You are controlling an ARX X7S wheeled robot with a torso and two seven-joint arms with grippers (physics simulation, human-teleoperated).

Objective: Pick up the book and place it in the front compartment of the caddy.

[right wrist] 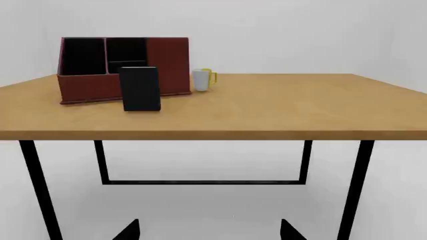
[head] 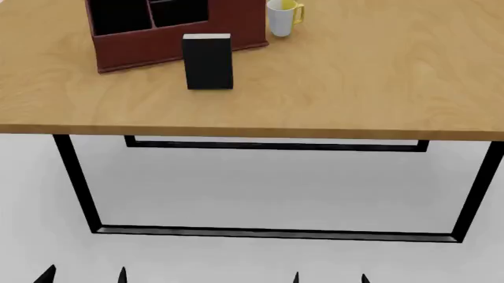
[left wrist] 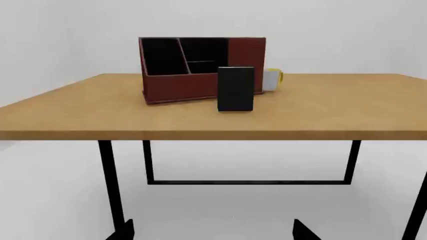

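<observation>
The black book (head: 209, 61) stands upright on the wooden table (head: 354, 88), just in front of the dark red caddy (head: 169, 44); it also shows in the left wrist view (left wrist: 235, 88) and the right wrist view (right wrist: 140, 88). The caddy (left wrist: 200, 70) (right wrist: 120, 70) has black compartments split by red dividers. My left gripper (head: 84, 276) and right gripper (head: 329, 278) are low, in front of the table and below its top, far from the book. Both are open and empty; only the fingertips (left wrist: 303, 231) (right wrist: 130, 231) show.
A white-and-yellow mug (head: 281, 16) stands right of the caddy, also in the wrist views (left wrist: 272, 79) (right wrist: 203, 79). The table has black metal legs (head: 75, 177) and a floor bar (head: 275, 233). The table's front edge (head: 252, 131) lies between my grippers and the book.
</observation>
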